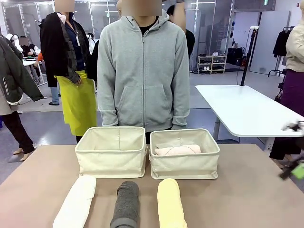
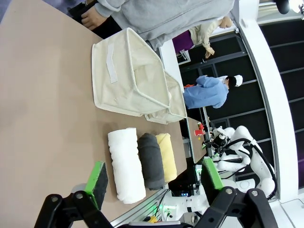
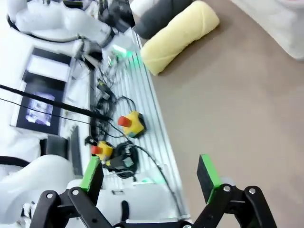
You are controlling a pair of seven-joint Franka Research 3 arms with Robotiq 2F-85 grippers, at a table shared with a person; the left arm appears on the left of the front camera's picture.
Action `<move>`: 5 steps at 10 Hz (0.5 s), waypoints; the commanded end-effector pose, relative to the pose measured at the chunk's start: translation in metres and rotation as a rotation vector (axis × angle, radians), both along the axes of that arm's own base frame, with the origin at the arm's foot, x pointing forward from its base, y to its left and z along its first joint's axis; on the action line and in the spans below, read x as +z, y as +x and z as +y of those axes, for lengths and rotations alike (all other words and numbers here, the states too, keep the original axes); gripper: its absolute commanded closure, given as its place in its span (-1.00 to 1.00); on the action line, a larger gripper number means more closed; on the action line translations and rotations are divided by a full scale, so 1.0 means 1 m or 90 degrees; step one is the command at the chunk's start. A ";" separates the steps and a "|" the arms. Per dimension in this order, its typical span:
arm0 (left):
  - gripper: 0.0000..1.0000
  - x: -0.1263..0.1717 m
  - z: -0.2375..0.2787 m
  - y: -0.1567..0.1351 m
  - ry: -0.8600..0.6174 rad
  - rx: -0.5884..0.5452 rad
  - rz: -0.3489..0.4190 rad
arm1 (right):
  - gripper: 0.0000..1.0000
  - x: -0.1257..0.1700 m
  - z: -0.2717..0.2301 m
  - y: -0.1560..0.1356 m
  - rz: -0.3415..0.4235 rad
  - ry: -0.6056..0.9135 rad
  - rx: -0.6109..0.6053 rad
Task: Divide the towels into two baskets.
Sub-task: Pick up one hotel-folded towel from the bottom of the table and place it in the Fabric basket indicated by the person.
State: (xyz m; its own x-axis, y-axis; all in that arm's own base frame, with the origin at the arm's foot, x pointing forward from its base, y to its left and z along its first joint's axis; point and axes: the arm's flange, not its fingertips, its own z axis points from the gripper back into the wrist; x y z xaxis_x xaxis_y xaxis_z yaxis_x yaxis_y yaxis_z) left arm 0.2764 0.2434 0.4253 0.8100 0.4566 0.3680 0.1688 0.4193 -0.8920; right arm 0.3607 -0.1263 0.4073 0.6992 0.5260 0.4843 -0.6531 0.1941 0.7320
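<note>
The pale pink terry-cloth towel roll [image 1: 178,150] lies inside the right cream canvas basket [image 1: 185,167], across its width and below the rim. The left cream canvas basket [image 1: 111,160] stands just beside it, and both have soft upright walls.

The other three rolls lie on the brown table [image 1: 247,190] in front of the baskets, on the robot's side. They lie in one row, parallel, with their ends towards the baskets: the white terry-cloth towel roll [image 1: 76,202] on the left, the dark grey towel roll [image 1: 126,205] in the middle and the pale yellow towel roll [image 1: 171,204] on the right. In the left wrist view they look close together, side against side.

The left gripper [image 2: 154,175] hangs above the table near the white roll. Its green pads are spread wide and there is nothing between them.

The right gripper [image 3: 149,171] is also wide apart and holds nothing. It is over the table's near edge, well away from the yellow roll, and under it we see two yellow boxes with red buttons [image 3: 130,123].

A person in a grey zip hoodie [image 1: 142,71] stands close behind the baskets at the far side.
</note>
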 end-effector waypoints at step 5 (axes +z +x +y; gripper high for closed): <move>-1.00 0.003 0.002 -0.002 -0.007 0.000 -0.009 | -1.00 -0.045 -0.113 -0.079 0.209 0.166 -0.294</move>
